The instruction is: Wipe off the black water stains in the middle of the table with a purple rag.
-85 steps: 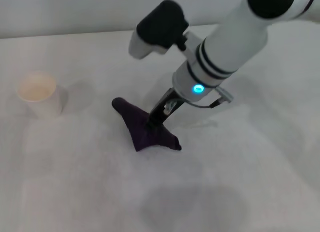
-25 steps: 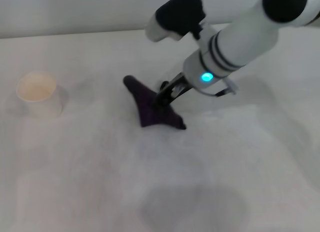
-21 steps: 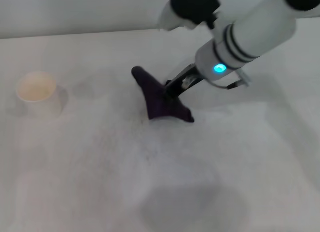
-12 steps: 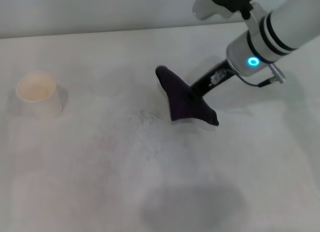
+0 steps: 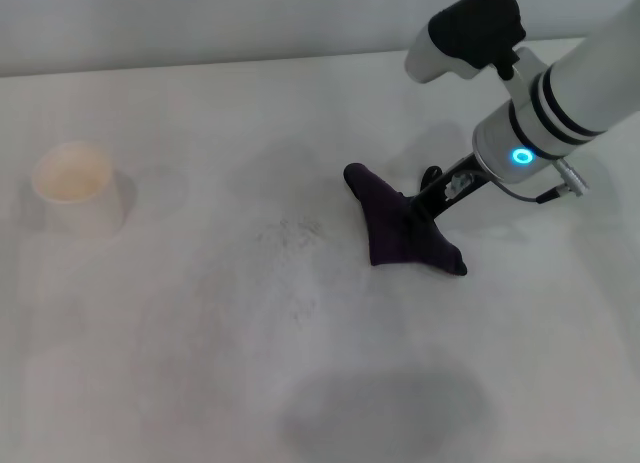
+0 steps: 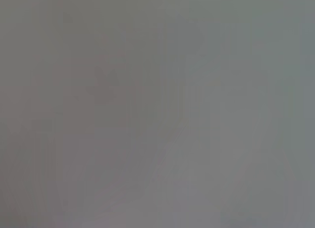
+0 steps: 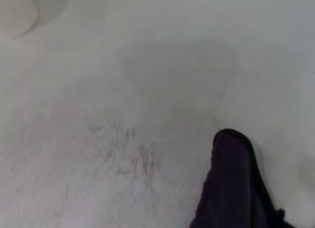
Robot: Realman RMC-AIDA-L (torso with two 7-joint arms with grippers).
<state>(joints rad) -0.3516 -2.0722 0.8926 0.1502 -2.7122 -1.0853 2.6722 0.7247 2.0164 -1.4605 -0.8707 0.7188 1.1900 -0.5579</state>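
The purple rag [image 5: 400,233] lies bunched on the white table [image 5: 200,363], right of the middle. My right gripper [image 5: 425,211] reaches down from the right and is opening at the rag's right part, letting it go on the tabletop. In the right wrist view the rag [image 7: 231,188] shows as a dark fold at the picture's edge. No black water stains show; only faint grey streaks [image 5: 290,233] mark the table left of the rag, and the streaks [image 7: 128,154] appear in the wrist view too. The left gripper is out of view.
A pale paper cup [image 5: 75,183] stands at the table's far left, also seen as the cup [image 7: 15,11] in the right wrist view. The left wrist view shows only a uniform grey.
My right gripper has dragged the rag from the table's middle to the right and a little farther away. Faint grey streaks now show where the rag was.
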